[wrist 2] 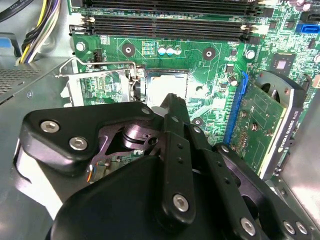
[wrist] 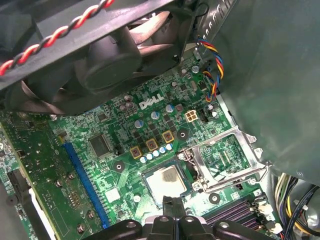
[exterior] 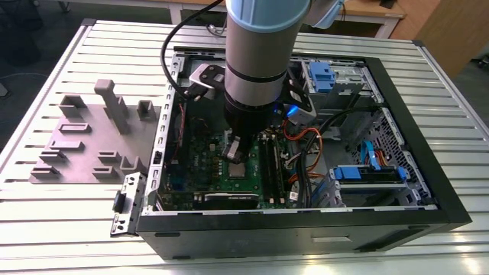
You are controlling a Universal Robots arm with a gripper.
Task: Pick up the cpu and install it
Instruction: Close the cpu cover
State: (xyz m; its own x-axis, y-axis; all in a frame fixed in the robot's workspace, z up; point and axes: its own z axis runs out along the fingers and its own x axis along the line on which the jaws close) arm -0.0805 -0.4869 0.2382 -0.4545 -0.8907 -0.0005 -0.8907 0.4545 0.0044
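At the exterior view's left, the grey block tray [exterior: 84,146] is seen on the table, well apart from the work. In the middle, the gripper [exterior: 233,153] is held low inside the computer case [exterior: 306,226], just above the cpu [wrist: 167,179]. The cpu is seen lying in its socket on the green board [wrist: 45,150], with the metal frame [wrist: 227,160] flipped open beside it. The hand is shut narrow. If the cpu is bumped or pushed crooked, the tiny pins under it could be bent. At the right, the wires [exterior: 306,150] could be caught by the arm.
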